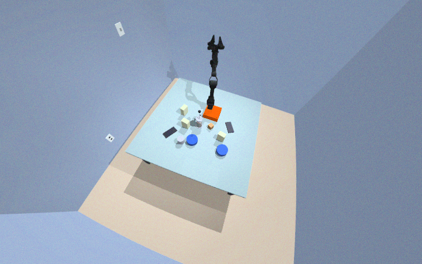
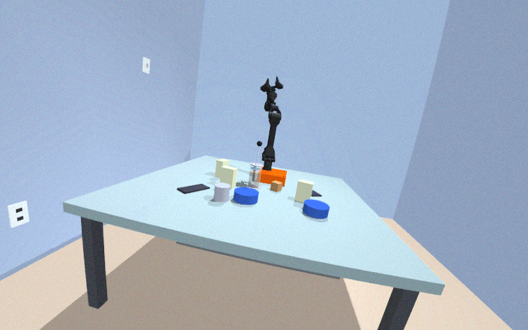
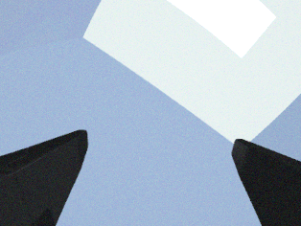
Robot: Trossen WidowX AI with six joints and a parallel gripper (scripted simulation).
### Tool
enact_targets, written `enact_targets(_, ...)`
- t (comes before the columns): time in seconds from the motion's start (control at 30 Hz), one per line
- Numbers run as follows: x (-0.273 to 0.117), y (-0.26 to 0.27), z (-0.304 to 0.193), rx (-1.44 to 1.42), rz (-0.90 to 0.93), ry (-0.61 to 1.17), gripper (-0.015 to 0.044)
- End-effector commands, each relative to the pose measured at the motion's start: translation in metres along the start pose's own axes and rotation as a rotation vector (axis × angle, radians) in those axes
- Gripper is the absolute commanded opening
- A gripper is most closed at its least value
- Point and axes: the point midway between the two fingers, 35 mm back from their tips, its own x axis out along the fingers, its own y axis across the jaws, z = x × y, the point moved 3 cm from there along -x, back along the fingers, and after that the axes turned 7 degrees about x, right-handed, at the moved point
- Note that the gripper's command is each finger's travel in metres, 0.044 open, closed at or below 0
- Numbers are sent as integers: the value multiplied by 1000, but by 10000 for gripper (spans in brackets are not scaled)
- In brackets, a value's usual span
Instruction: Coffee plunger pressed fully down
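- While the arm stands straight up, its hand (image 2: 270,84) points at the ceiling, fingers spread wide, grasping nothing.
- Coffee press (image 2: 254,175) sits far below on the tabletop (image 2: 167,212), at 9 o'clock of the orange base (image 2: 273,176), touching it or just beside; plunger (image 2: 259,143) upright, fully raised.
- Count: 1 press, 2 blue discs, 3 cream blocks, 2 dark slabs.

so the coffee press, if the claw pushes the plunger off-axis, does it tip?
Probably. The coffee press is tall and narrow, with a thin rod raising the knob high, giving leverage. Its clear body looks light, so likely slides too.
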Motion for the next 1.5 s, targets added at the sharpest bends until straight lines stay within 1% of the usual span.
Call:
enact_targets(0.0,0,2,1,11,5,3,426)
enact_targets(0.03,0,6,4,32,16,9,440)
enact_targets(0.13,-1,23,21,155,69,32,440)
enact_targets(0.2,-4,42,39,266,131,62,440)
enact_targets(0.23,-2,40,54,310,115,46,440)
enact_targets(0.33,-7,59,81,449,195,72,440)
enact_targets(0.53,-32,97,154,796,444,153,440)
enact_targets(0.73,-71,108,232,1103,721,213,440)
enact_targets(0.93,-122,92,304,1363,1040,244,440)
enact_targets(1.13,-181,50,361,1560,1404,247,440)
enact_targets(1.3,-233,2,388,1666,1729,228,440)
enact_targets(1.47,-285,-53,395,1687,2074,162,440)
